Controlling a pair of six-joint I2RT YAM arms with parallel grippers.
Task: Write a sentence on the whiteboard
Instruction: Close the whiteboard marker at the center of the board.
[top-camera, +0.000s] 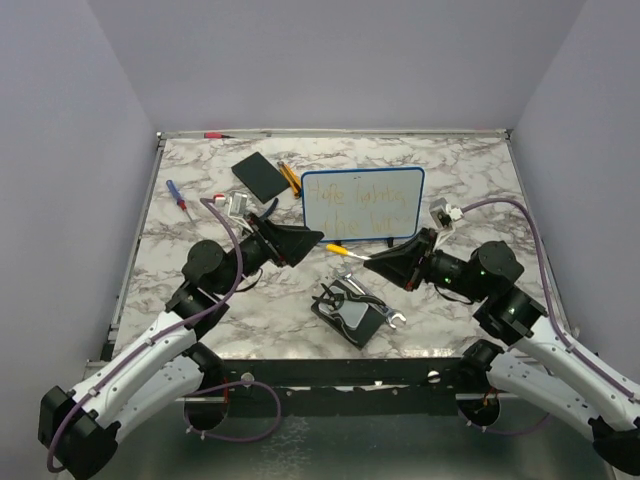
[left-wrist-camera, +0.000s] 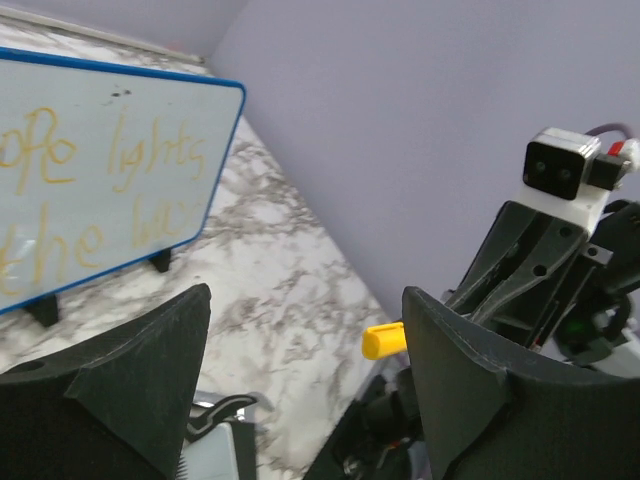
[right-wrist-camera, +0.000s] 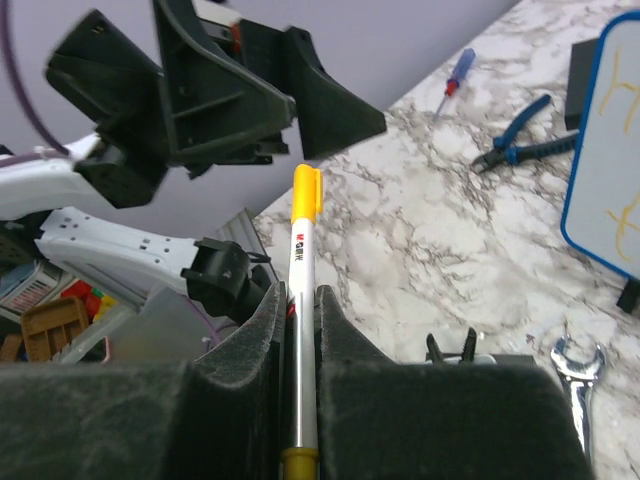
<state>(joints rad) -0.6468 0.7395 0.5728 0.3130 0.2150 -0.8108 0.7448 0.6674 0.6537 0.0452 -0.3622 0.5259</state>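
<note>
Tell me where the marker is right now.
The marker is clamped in the right gripper, mid-frame in the top view, its yellow cap pointing at the left gripper just in front of the whiteboard.

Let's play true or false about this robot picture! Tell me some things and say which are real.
1. The right gripper holds a pen with a yellow cap. True.
2. The whiteboard is blank. False: it has orange-yellow writing in two lines.
3. The left gripper is open and holds nothing. True.
4. The whiteboard lies flat on the table. False: it stands up on small black feet.
5. The screwdriver lies right in front of the whiteboard. False: it lies off at the left side of the table.
</note>
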